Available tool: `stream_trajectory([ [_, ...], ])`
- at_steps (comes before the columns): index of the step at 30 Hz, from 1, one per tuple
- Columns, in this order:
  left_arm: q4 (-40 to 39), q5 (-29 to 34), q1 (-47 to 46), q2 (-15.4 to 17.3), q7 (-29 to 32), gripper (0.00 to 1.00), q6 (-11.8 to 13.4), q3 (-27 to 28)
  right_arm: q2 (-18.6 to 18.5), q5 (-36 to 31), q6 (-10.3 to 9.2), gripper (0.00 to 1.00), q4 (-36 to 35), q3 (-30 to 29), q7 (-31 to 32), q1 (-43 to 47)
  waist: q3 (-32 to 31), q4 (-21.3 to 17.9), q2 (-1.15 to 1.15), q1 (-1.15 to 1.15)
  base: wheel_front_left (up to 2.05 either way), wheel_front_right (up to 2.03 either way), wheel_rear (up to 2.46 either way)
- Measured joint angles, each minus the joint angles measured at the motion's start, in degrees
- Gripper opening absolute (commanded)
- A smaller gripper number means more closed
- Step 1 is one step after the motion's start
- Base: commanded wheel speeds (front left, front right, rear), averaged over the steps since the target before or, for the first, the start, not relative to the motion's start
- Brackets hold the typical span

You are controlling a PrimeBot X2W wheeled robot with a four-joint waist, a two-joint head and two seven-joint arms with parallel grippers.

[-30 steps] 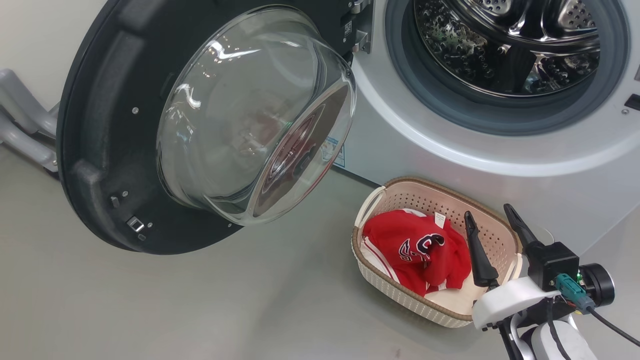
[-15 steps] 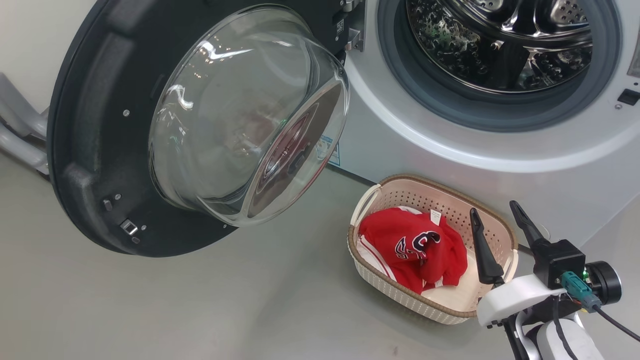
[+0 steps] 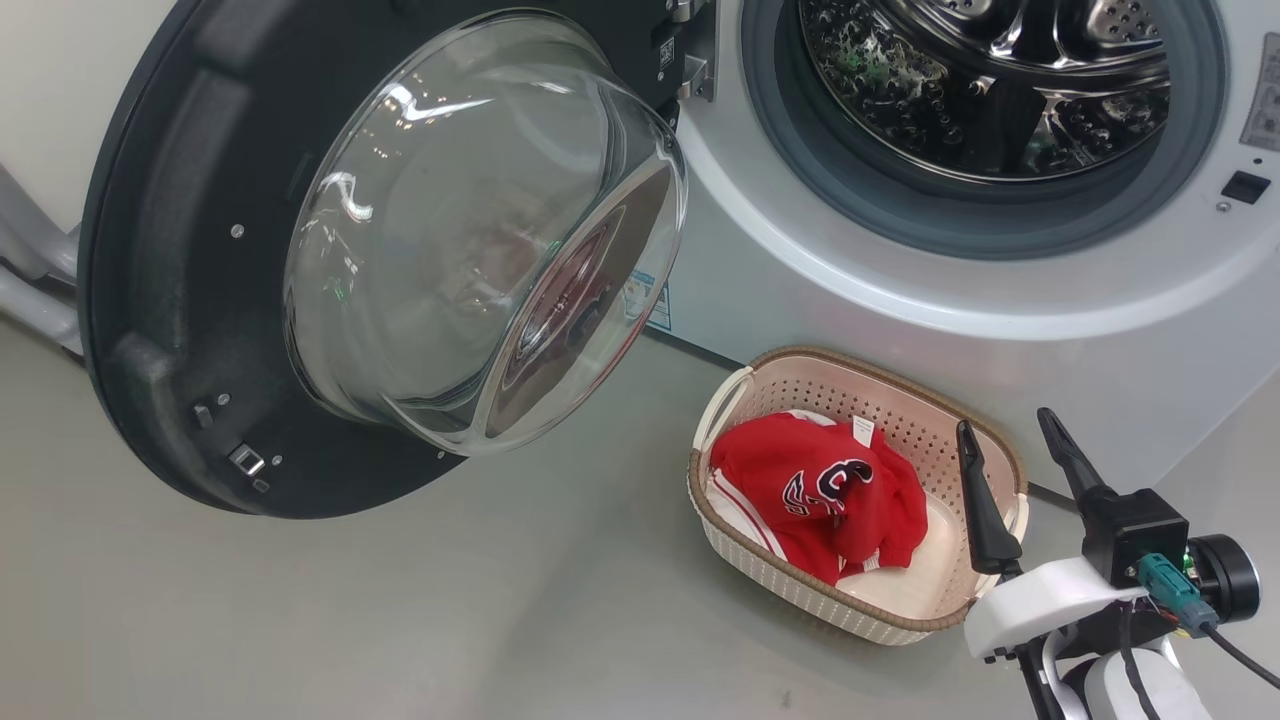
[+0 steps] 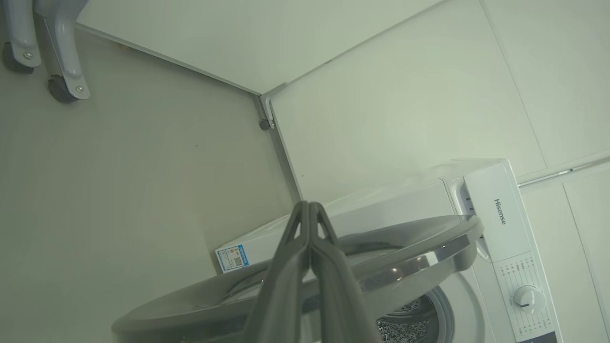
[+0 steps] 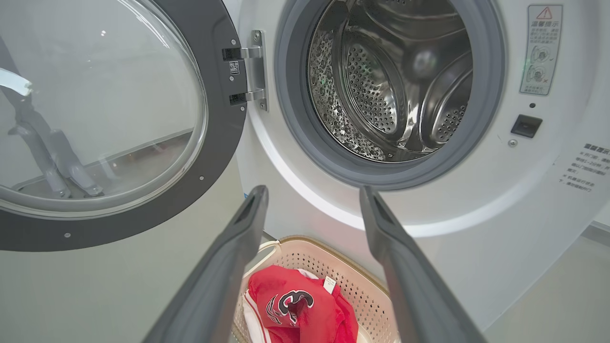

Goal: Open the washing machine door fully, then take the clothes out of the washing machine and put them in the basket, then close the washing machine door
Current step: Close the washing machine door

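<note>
The washing machine door [image 3: 200,280] stands swung wide open to the left, its glass bowl [image 3: 470,240] bulging toward me; it also shows in the right wrist view [image 5: 95,119] and edge-on in the left wrist view [image 4: 405,247]. The white washing machine [image 3: 900,290] shows its steel drum [image 3: 990,80] with no garment visible inside [image 5: 391,81]. The red clothes [image 3: 815,490] lie in the cream basket [image 3: 880,385] on the floor before the machine. My right gripper [image 3: 1005,432] is open and holds nothing, hovering by the basket's right end. My left gripper [image 4: 309,209] is shut and holds nothing, beyond the door's outer side.
Grey floor [image 3: 400,620] spreads in front of the machine and under the door. Grey wheeled legs [image 4: 62,57] of a stand sit on the floor to the left behind the door. A white wall [image 4: 405,95] meets the machine's side.
The head camera has shifted, sliding the scene left. My right gripper has drawn slightly back toward the basket's right end, still open. The clothes stay in the basket.
</note>
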Motion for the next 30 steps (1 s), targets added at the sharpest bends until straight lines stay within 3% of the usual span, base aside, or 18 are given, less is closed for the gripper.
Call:
stream_trajectory([
  [12,2.26,0.03,-4.08,-1.03,5.57,0.0,-0.77,-5.27,0.21,0.03,-0.53,1.0,-1.26,-0.69,0.0,0.99,0.52,0.07,0.0,0.0,0.0,0.0,0.0],
  [30,4.25,-0.08,-6.01,-0.8,13.56,0.0,-5.09,-9.83,0.27,0.04,-1.12,1.0,-2.21,-1.23,-0.01,1.7,0.75,0.48,0.0,0.0,0.0,0.0,0.0],
])
